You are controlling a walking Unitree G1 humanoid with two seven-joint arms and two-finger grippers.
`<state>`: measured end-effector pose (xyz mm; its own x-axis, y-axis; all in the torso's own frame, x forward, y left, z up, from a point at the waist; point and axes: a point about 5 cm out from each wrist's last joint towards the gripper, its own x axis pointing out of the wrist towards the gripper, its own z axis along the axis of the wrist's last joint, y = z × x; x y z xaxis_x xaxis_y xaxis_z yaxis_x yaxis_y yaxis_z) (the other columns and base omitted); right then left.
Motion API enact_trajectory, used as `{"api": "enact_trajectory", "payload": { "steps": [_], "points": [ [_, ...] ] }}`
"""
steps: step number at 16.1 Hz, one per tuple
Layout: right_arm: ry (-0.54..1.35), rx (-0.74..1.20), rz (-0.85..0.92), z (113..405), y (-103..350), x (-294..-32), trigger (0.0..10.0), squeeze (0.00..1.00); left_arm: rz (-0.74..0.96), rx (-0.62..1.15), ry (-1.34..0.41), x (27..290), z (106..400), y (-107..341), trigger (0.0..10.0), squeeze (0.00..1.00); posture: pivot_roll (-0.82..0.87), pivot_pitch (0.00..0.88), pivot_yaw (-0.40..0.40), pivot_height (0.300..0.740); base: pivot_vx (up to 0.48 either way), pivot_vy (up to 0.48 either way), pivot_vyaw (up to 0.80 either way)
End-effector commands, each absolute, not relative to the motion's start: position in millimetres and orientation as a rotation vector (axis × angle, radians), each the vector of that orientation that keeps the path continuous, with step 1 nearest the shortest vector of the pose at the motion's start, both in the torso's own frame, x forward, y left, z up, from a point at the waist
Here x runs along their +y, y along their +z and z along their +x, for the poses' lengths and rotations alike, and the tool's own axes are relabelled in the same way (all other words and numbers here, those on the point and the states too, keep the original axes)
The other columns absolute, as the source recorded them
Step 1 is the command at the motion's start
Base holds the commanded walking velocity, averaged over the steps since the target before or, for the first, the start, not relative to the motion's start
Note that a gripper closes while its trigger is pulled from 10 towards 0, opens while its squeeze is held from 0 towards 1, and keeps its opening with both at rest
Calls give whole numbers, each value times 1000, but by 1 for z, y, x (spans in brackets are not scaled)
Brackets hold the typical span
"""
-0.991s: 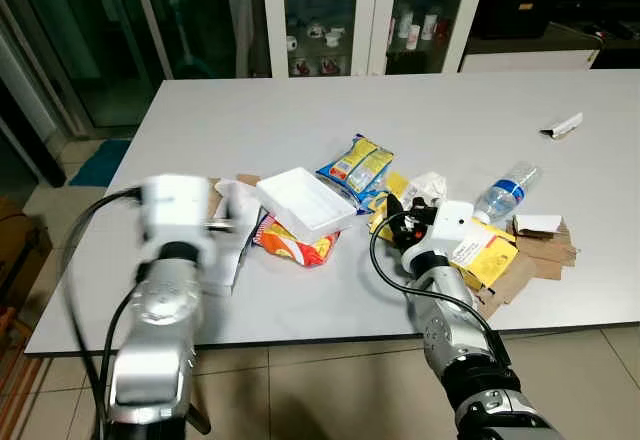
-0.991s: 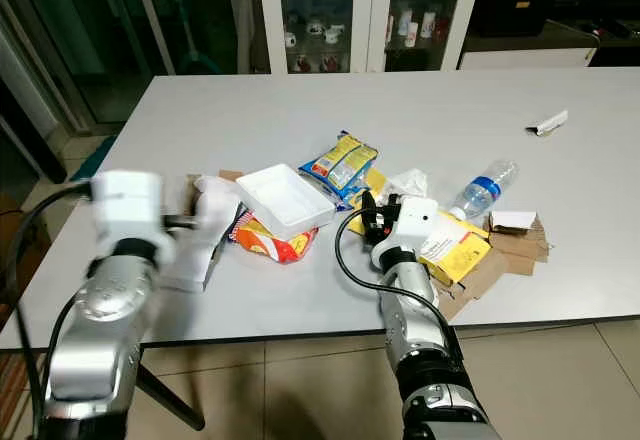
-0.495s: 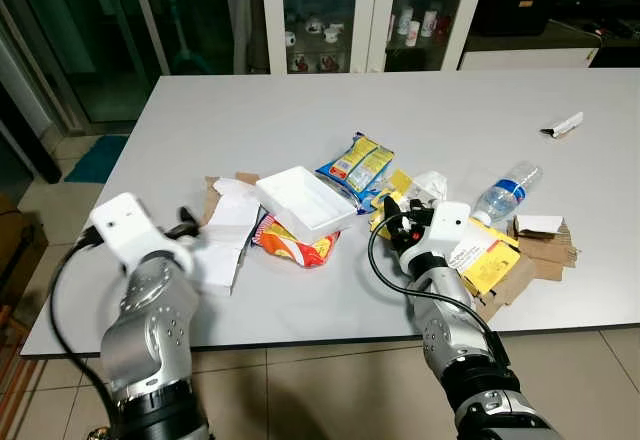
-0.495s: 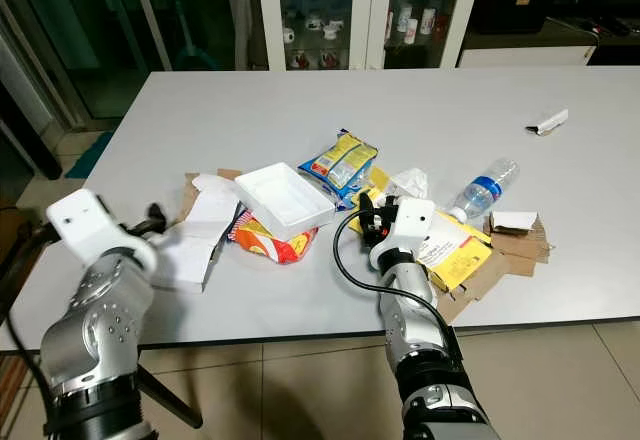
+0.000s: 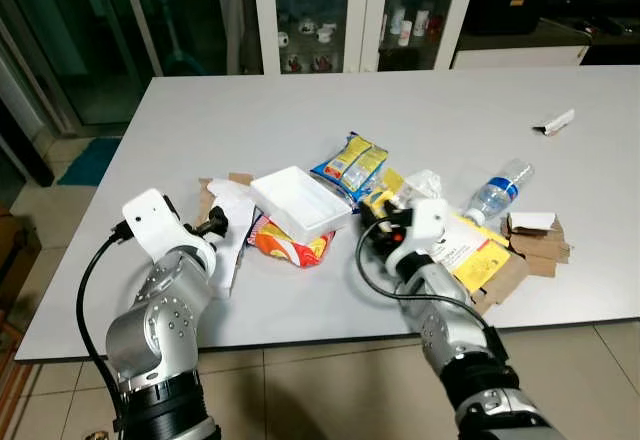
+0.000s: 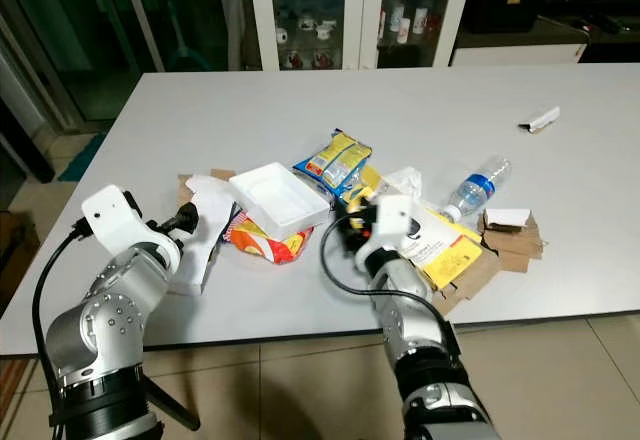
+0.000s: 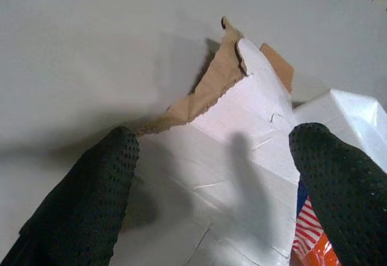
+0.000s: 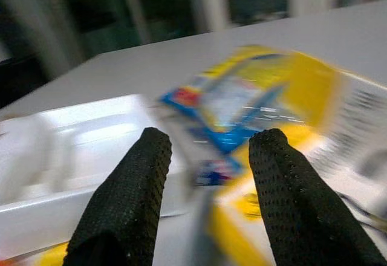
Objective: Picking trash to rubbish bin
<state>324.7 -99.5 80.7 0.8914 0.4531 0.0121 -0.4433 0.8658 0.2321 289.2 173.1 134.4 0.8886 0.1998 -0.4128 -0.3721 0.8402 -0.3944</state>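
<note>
A heap of trash lies on the grey table (image 5: 300,110). It includes a flat white carton (image 5: 232,232), an open white box (image 5: 300,203), an orange snack bag (image 5: 290,246), a blue-yellow packet (image 5: 352,165), a yellow package (image 5: 470,260), a plastic bottle (image 5: 497,192) and torn cardboard (image 5: 535,245). My left gripper (image 5: 213,222) is open, its fingers (image 7: 91,199) spread over the white carton (image 7: 242,157) and a brown cardboard scrap (image 7: 205,90). My right gripper (image 5: 378,224) is open just right of the white box, facing the blue-yellow packet (image 8: 242,109), with nothing between its fingers.
A small wrapper (image 5: 555,122) lies alone at the table's far right. Crumpled white paper (image 5: 425,185) sits behind the right gripper. A white glass-door cabinet (image 5: 345,15) stands beyond the table. Tiled floor (image 5: 330,400) runs along the table's near edge.
My left arm has swung from a raised, blurred pose down to the table, bringing its gripper to the white carton. The right gripper has shifted slightly left toward the white box.
</note>
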Motion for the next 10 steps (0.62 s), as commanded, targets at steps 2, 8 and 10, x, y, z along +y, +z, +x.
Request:
{"api": "enact_trajectory", "payload": {
  "steps": [2,8,10],
  "points": [
    [612,29,212,323,90,-94,10000,0,-520,370,291,162,288,138,10000,0,114,21,-7,740,0,0,0],
    [919,17,208,311,107,-87,10000,0,-491,319,277,159,289,165,10000,0,114,26,-11,740,0,0,0],
    [980,30,203,306,106,-86,10000,0,-485,298,238,154,289,181,10000,0,120,28,-10,740,0,0,0]
  ]
}}
